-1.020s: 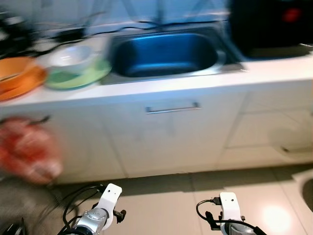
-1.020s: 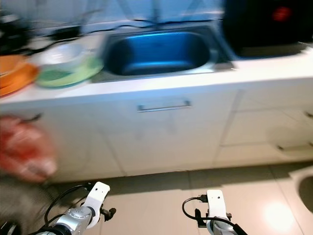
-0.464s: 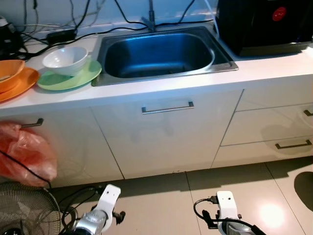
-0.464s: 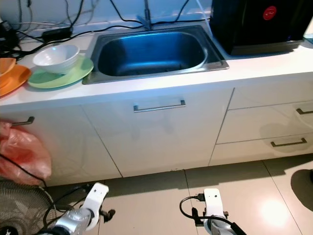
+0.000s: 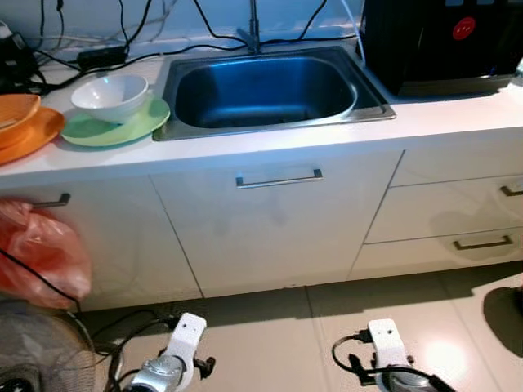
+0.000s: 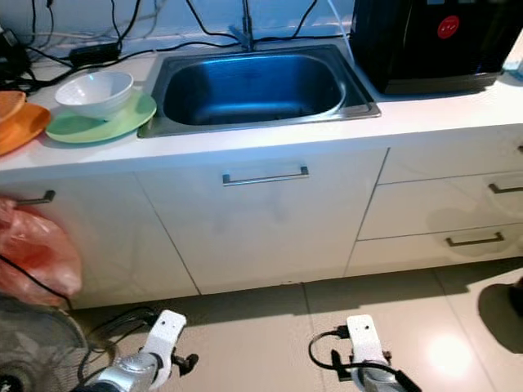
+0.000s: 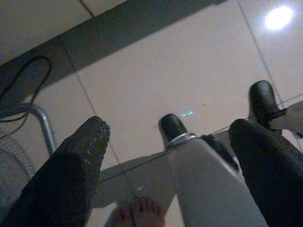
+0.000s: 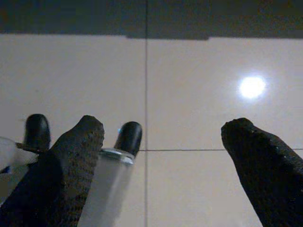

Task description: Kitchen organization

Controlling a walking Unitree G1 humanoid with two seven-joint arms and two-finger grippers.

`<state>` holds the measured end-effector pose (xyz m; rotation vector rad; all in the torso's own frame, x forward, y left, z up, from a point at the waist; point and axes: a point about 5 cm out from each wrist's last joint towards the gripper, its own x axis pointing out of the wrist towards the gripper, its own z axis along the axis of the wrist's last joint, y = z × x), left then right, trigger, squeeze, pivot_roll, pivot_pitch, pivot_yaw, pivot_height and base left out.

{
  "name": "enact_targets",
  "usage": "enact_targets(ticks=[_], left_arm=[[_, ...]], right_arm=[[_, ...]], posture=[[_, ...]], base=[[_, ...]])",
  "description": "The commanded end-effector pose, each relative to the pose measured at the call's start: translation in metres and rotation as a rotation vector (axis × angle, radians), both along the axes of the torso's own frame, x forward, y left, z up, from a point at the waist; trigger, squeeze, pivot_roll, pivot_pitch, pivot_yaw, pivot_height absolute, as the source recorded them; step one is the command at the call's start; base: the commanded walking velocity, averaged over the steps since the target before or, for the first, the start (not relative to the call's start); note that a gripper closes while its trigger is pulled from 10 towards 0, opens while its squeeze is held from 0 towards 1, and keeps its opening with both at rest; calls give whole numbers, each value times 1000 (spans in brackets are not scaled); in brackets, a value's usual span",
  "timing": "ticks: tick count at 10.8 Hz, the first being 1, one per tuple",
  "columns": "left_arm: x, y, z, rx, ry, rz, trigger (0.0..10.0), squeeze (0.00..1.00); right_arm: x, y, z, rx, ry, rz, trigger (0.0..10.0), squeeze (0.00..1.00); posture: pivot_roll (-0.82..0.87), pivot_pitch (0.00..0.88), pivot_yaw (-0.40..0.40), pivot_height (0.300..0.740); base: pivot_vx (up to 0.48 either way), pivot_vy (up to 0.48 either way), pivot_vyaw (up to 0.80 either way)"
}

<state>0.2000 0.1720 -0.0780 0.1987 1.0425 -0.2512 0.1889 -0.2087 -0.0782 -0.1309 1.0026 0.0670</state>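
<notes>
A white bowl (image 5: 109, 95) rests on a green plate (image 5: 122, 131) on the white counter (image 5: 270, 145), left of the steel sink (image 5: 265, 88). Farther left lies an orange bowl (image 5: 16, 110) on an orange plate (image 5: 37, 135). Both arms hang low before the cabinets, the left wrist (image 5: 185, 339) and the right wrist (image 5: 385, 341) at the bottom edge. My left gripper (image 7: 169, 128) is open over the floor tiles, nothing between its fingers. My right gripper (image 8: 164, 126) is open too, above bare tile.
A black appliance (image 5: 445, 41) stands right of the sink. Below are a cabinet door with a bar handle (image 5: 279, 177) and drawers (image 5: 458, 208). A red plastic bag (image 5: 41, 253) hangs at the left above a fan (image 5: 33, 351) and cables. A bare foot (image 7: 135, 213) is on the floor.
The picture was blurred a second ago and is sharp now; the camera has shifted slightly. Dishes and both hanging arms stay where they were.
</notes>
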Motion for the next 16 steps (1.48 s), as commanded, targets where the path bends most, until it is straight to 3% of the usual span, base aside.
enact_targets(ticks=[1, 3, 5, 8, 10, 11, 13, 16], left_arm=[[-1, 1, 0, 12, 8, -6, 10000, 0], [1, 2, 0, 8, 5, 7, 10000, 0], [3, 9, 2, -6, -5, 93, 10000, 0], [9, 22, 7, 0, -52, 197, 10000, 0], [11, 27, 9, 46, -42, 184, 10000, 0], [11, 27, 8, 35, -35, 222, 10000, 0], [14, 26, 10, 43, -45, 191, 10000, 0], [14, 27, 10, 47, -44, 189, 10000, 0]], right_arm=[[7, 1, 4, 4, -21, 7, 10000, 0], [10, 7, 4, -1, -18, 40, 10000, 0], [15, 17, 5, 37, -32, 8, 10000, 0], [6, 25, -1, 34, 3, 14, 10000, 0], [9, 29, 0, 48, -10, 0, 10000, 0], [8, 29, 0, 59, -15, -20, 10000, 0], [-1, 25, -5, 42, 10, -25, 10000, 0], [1, 24, -3, 41, 2, -23, 10000, 0]], posture=[[-15, 7, 36, 740], [8, 7, 51, 740], [37, 1, 65, 740], [86, 0, 88, 740], [60, 0, 116, 740], [58, 0, 120, 740], [55, 0, 116, 740], [57, 0, 120, 740]], base=[[0, 0, 0], [0, 0, 0], [0, 0, 0], [0, 0, 0], [0, 0, 0], [0, 0, 0], [0, 0, 0], [0, 0, 0]])
